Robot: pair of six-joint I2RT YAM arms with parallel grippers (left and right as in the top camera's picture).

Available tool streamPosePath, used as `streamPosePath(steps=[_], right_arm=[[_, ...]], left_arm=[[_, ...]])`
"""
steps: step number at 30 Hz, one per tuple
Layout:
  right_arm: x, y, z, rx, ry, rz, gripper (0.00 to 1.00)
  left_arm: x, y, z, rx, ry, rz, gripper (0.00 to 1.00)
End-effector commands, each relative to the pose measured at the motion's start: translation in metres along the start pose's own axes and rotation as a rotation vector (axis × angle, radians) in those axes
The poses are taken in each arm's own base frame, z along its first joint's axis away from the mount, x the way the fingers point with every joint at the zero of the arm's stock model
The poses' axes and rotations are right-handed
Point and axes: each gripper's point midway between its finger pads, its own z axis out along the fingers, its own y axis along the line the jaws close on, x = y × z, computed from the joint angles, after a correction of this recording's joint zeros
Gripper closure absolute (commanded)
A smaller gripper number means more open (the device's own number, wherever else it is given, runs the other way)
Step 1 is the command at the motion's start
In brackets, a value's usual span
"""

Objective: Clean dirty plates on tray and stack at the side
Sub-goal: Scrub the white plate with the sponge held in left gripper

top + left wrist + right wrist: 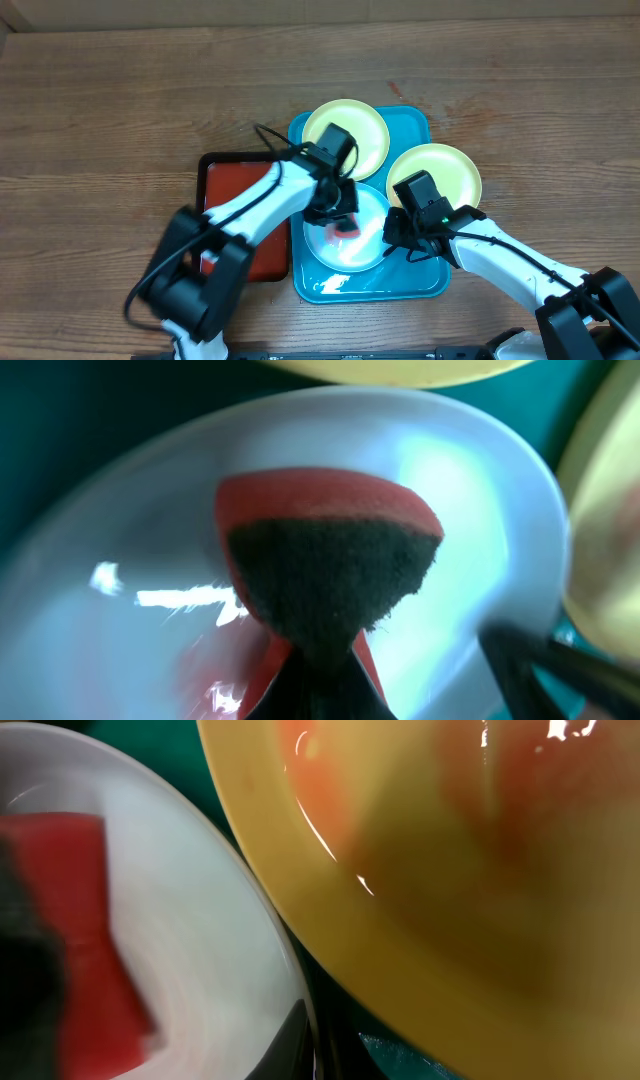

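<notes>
The turquoise tray (pixel 425 285) holds three plates. Two pale yellow-green plates lie at its back (pixel 368 128) and right (pixel 452 168). The right one shows orange smears in the right wrist view (pixel 450 870). The light blue plate (pixel 340 252) lies at the front. My left gripper (pixel 340 212) is shut on a red sponge with a dark scouring face (pixel 330 550) and presses it on the blue plate (pixel 120 620). My right gripper (pixel 392 232) is shut on the blue plate's right rim (pixel 200 920); one finger (pixel 315 1040) lies on the rim.
A smaller red tray with a black rim (pixel 235 180) sits on the wooden table just left of the turquoise tray, under my left arm. A reddish stain marks the table just behind the turquoise tray.
</notes>
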Motion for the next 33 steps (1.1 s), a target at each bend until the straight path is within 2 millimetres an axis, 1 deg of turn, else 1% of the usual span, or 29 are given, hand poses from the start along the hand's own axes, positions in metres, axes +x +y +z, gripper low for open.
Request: streamPosePath(steps=[1,2,4,5,9,10,12,14,15,16,17,19,22,26,27,30,33], right_arm=[[-0.009,-0.013,0.002,0.066,-0.033,0.026,0.96],[-0.008,-0.013,0.002,0.068,-0.031,0.027,0.96],[-0.007,-0.015,0.002,0.073,-0.025,0.027,0.96],[-0.006,-0.015,0.002,0.075,-0.023,0.027,0.96],[-0.006,-0.015,0.002,0.075,-0.023,0.027,0.96],[-0.006,-0.015,0.002,0.075,-0.023,0.027,0.96],[-0.006,-0.015,0.002,0.075,-0.023,0.027,0.96],[-0.006,-0.015,0.002,0.075,-0.023,0.027,0.96],[-0.006,-0.015,0.002,0.076,-0.022,0.027,0.96],[-0.006,-0.015,0.002,0.075,-0.023,0.027,0.96],[-0.006,-0.015,0.002,0.075,-0.023,0.027,0.96],[-0.006,-0.015,0.002,0.075,-0.023,0.027,0.96],[-0.005,-0.016,0.002,0.078,-0.019,0.027,0.96],[-0.004,-0.017,0.002,0.083,-0.014,0.027,0.96],[-0.003,-0.017,0.002,0.085,-0.012,0.028,0.96],[-0.003,-0.018,0.002,0.087,-0.010,0.028,0.96],[-0.003,-0.018,0.002,0.088,-0.009,0.028,0.96]], left_arm=[[0.012,-0.004,0.023,0.038,0.089,-0.072,0.96],[0.013,-0.001,0.027,0.029,0.101,-0.083,0.96],[0.015,0.014,0.029,-0.021,0.118,-0.114,0.96],[0.015,0.026,0.027,-0.067,0.118,-0.133,0.96],[0.008,0.072,0.011,-0.253,0.091,-0.191,0.96],[0.004,0.086,0.005,-0.309,0.074,-0.190,0.96],[-0.002,0.108,-0.003,-0.402,0.043,-0.188,0.96],[-0.005,0.122,-0.010,-0.475,0.020,-0.182,0.96],[-0.006,0.124,-0.010,-0.482,0.018,-0.169,0.96],[-0.006,0.121,-0.009,-0.467,0.024,-0.159,0.96],[-0.005,0.115,-0.006,-0.429,0.040,-0.149,0.96],[-0.001,0.093,0.002,-0.317,0.077,-0.127,0.96],[0.001,0.052,0.013,-0.128,0.109,-0.085,0.96],[0.003,0.003,0.026,0.051,0.119,-0.012,0.96],[0.006,-0.008,0.031,0.086,0.129,-0.002,0.96],[0.022,-0.031,0.044,0.159,0.190,0.006,0.96],[0.040,-0.050,0.054,0.228,0.258,0.044,0.96]])
